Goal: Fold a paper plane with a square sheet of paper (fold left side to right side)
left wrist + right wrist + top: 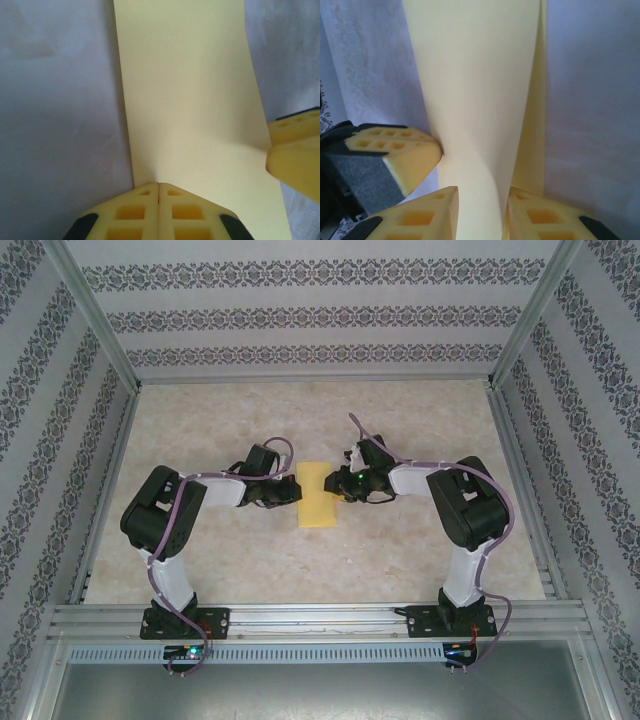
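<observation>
The paper [318, 495] lies at mid-surface [420, 560] between the 2 arms, as a narrow upright rectangle with its long edges facing the tools. The left tool [283, 490] is at the paper's left edge and the right tool [343, 485] at its right edge, the 2 facing each other across the sheet. In the left wrist view the left tool [159, 186] has its fingers pressed together with nothing between them, the tips meeting the near edge of the paper [195, 100]. In the right wrist view the paper [475, 90] shows 2 layers: the upper one is lifted and curved, the lower one shows as a strip along the right. The right tool [483, 192] has its fingers apart, with the lifted layer running down between them; contact with the pads cannot be told. The left tool [432, 150] touches the sheet's left edge.
</observation>
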Action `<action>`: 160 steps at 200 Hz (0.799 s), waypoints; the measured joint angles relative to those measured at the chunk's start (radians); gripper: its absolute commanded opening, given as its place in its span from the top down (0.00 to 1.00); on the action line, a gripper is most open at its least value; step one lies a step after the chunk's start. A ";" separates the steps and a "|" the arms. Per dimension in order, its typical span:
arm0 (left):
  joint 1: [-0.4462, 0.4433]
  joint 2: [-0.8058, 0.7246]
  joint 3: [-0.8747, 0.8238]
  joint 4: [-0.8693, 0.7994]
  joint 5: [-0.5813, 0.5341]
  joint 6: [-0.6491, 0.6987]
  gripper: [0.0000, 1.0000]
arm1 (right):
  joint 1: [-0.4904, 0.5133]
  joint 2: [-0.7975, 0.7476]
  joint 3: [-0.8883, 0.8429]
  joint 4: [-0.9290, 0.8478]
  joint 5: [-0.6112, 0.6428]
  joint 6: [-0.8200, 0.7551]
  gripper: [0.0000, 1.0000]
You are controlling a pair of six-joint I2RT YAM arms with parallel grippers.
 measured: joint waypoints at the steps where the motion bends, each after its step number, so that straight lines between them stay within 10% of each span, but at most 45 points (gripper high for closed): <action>1: -0.001 0.000 0.000 0.000 0.000 0.000 1.00 | -0.001 0.001 0.000 0.000 0.000 0.000 0.74; 66: -0.003 -0.017 -0.005 -0.026 -0.001 0.000 0.90 | -0.018 0.017 0.005 -0.013 -0.011 -0.026 1.00; 160: -0.099 -0.347 -0.048 -0.128 -0.116 0.163 0.54 | -0.018 -0.013 0.006 -0.058 -0.033 0.020 1.00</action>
